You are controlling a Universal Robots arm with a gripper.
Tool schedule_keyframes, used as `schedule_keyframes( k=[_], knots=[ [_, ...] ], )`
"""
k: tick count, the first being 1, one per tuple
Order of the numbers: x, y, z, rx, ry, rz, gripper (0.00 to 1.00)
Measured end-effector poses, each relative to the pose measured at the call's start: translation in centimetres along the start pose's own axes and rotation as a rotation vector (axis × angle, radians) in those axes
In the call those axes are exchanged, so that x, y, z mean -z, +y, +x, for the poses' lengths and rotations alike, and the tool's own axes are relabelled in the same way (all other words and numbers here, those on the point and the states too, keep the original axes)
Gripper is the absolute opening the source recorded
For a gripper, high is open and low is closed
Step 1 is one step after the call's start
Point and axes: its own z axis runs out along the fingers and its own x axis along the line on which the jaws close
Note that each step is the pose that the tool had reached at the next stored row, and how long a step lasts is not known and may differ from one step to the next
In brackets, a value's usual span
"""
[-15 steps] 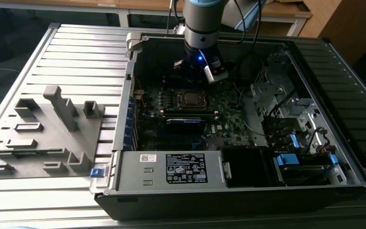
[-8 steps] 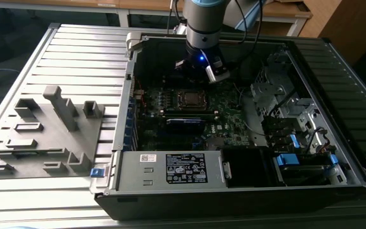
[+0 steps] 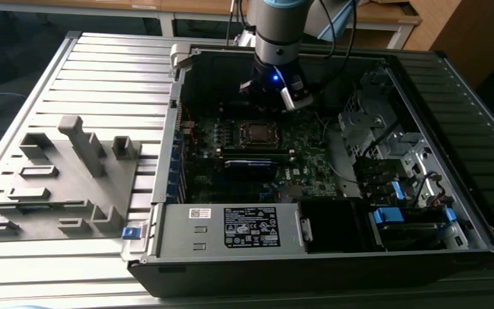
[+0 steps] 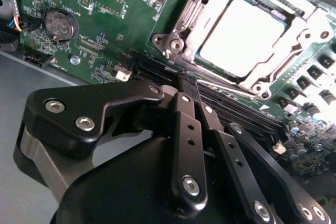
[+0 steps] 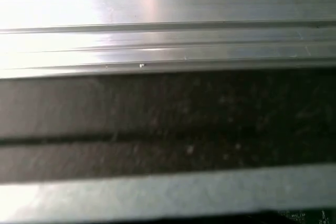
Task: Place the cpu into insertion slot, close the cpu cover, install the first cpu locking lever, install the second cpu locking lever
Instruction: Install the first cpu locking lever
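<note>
The cpu [image 4: 241, 35] is a small flat square with a shiny silver-grey top. It sits in its slot on the green board [image 4: 105, 3], inside the open computer box [image 3: 316, 270]. The cpu cover [image 4: 197, 17] is a thin silver frame with a window in the middle. It lies flat around the cpu, and the cpu's top shows through the window. In the exterior view the cpu [image 3: 256, 132] is a small square near the middle of the board, just under the arm [image 3: 274, 58].

The big grey power box [image 3: 229, 228] at the front of the computer box has a black label [image 3: 251, 226] with white print. The print is too small to read.

In the second wrist view the pincer [image 4: 190, 80] is black. Its two fingers [image 4: 184, 124] are pressed together side by side, with nothing between them. The tips are close to a corner of the cpu cover, over the long black slots [image 4: 157, 66] beside it.

The computer box rests on a ribbed metal tabletop [image 3: 110, 71].
</note>
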Motion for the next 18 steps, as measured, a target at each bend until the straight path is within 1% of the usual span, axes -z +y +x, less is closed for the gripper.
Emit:
schedule_keyframes(
  k=[8, 12, 14, 15, 18],
  knots=[
    [-0.02, 0.10, 0.00, 0.000, 0.0000, 0.0005, 0.11],
    [-0.05, 0.10, 0.01, 0.018, 0.0027, -0.0004, 0.11],
    [-0.06, 0.10, 0.01, 0.018, 0.0027, -0.0004, 0.11],
    [-0.09, 0.10, 0.01, 0.010, 0.0014, -0.0002, 0.11],
    [-0.14, 0.09, 0.01, -0.041, -0.0062, 0.0026, 0.11]
  ],
)
